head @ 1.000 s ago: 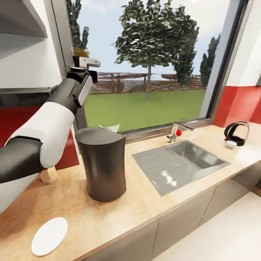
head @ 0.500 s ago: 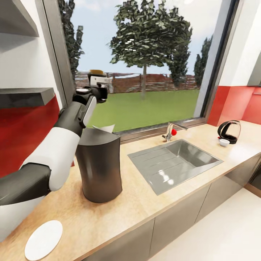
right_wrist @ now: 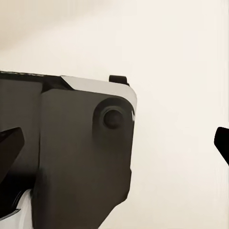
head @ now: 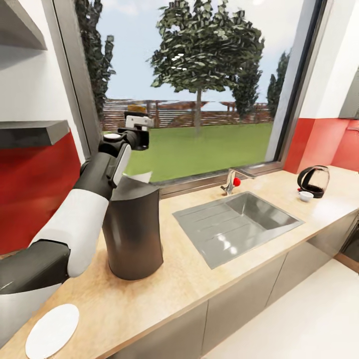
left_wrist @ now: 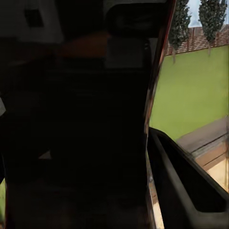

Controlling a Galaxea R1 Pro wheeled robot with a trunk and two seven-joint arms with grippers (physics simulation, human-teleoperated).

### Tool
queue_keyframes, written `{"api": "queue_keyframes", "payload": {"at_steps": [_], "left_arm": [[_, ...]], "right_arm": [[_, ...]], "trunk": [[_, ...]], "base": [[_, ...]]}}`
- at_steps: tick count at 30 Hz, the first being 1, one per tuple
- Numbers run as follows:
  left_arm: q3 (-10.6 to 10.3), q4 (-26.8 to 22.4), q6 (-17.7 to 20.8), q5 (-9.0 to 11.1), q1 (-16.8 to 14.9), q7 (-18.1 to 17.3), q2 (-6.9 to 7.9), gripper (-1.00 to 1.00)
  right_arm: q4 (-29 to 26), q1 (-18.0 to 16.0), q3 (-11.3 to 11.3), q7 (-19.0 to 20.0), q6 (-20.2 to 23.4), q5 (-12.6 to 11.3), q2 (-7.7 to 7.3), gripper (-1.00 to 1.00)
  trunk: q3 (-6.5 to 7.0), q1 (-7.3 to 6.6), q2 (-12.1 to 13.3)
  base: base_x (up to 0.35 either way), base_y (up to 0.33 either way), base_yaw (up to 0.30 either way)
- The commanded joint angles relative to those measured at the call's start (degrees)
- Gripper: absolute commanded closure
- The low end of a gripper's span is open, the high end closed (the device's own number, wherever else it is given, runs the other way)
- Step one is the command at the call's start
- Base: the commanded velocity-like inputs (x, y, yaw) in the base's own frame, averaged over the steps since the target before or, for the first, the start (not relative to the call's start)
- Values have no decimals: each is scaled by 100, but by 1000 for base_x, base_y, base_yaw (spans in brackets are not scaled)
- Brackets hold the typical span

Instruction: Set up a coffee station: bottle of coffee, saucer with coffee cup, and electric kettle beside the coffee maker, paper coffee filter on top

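Observation:
My left gripper [head: 135, 125] is raised in front of the window, above and behind the coffee maker [head: 132, 229], and is shut on the bottle of coffee [head: 134, 106], whose yellow-orange cap shows above the fingers. In the left wrist view the dark bottle of coffee [left_wrist: 95, 143] sits close up. The saucer [head: 52, 331] lies on the kitchen countertop [head: 199, 284] at the near left. The electric kettle [head: 313, 180] and coffee cup [head: 305, 196] stand at the far right. The kitchen shelf [head: 30, 132] is on the left wall. The paper coffee filter is partly hidden behind the coffee maker. My right gripper [right_wrist: 114, 152] looks open over a pale surface.
An inset steel sink [head: 239, 224] with a faucet [head: 232, 182] lies between the coffee maker and the kettle. A white corner of the paper coffee filter pokes up behind the coffee maker. A big window runs behind the counter. Pale floor [head: 309, 319] lies at the lower right.
The head view has shifted. My left arm has carried the bottle away from the shelf side, rightward and lower, to in front of the window over the coffee maker.

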Motion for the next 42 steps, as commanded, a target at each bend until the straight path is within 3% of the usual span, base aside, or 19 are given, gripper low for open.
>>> {"api": "queue_keyframes", "payload": {"at_steps": [1, 7, 13, 16, 20, 23, 26, 32, 42], "left_arm": [[-3, -17, 11, -33, 24, 7, 2, 100], [18, -31, 0, -40, 80, 7, 27, 100], [15, -42, 33, -22, 96, -6, 208, 100], [18, -144, 16, -12, 324, -7, 294, 100], [11, -434, -29, -8, 817, -11, 306, 100], [26, -595, -39, -24, 993, -8, 338, 100], [32, -798, -22, 16, 1119, -7, 594, 100], [41, -909, -7, 26, 1187, -7, 885, 100], [262, -904, -36, 37, 1638, -24, 940, 100]], "right_arm": [[-4, -4, -52, -16, 5, 60, 2, -100], [-6, -4, -66, -16, 4, 60, 1, -100], [-7, -4, -66, -16, 4, 60, 1, -100], [-7, -4, -66, -16, 4, 60, 1, -100], [-7, -4, -49, -16, 4, 60, 1, -100], [-7, -4, -49, -16, 4, 60, 3, -100], [-7, -4, -49, -16, 4, 60, 6, -100], [-6, -4, -43, -16, -159, 60, 1, -100], [-5, -4, -40, -16, -183, 60, 1, -100]], "trunk": [[-13, 2, -16], [-13, 2, -16], [-13, 2, -16], [-13, 2, -16], [-13, 2, -16], [-13, 2, -16], [-13, 2, -16], [-13, 2, -16], [-13, 2, -16]], "base": [[-156, -172, 0], [-175, -37, 30], [-13, -1, 241], [-1, 0, 276], [0, 0, 278], [0, 0, 272], [0, 0, 171], [0, 0, 24], [0, 0, 0]]}}
